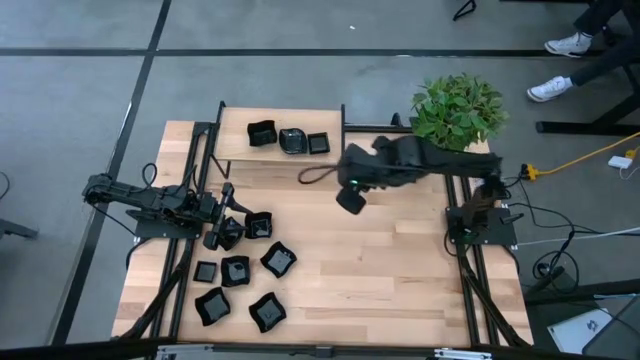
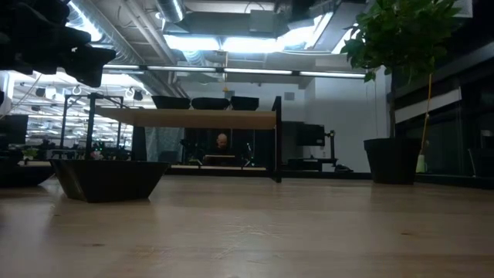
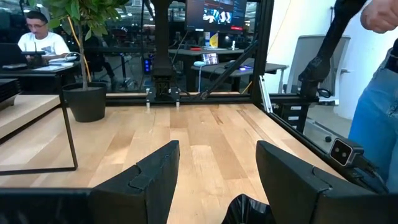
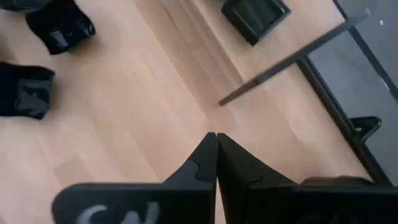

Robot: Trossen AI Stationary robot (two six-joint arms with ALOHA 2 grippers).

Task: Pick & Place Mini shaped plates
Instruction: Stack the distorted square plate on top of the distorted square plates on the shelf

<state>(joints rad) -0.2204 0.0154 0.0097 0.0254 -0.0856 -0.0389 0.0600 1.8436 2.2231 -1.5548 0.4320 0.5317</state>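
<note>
Several glossy black mini plates [image 1: 236, 270] lie flat on the table's near left part. Three more [image 1: 292, 140] sit on a raised wooden shelf [image 1: 240, 160] at the far side. My left gripper [image 1: 218, 230] is open and well above the table beside two plates [image 1: 259, 225]. In the left wrist view its fingers [image 3: 155, 180] stand half apart, and a black plate's edge [image 3: 247, 211] shows between them with a gap on the left side only. My right gripper [image 4: 216, 142] is shut and empty, hovering above bare wood in front of the shelf [image 1: 352, 197].
A potted plant [image 1: 458, 110] stands at the far right corner. The shelf's thin black legs [image 4: 280, 65] rise near my right gripper. Bare wood [image 1: 400, 260] fills the table's middle and right. A person in jeans [image 3: 376, 112] stands beyond the table's near side.
</note>
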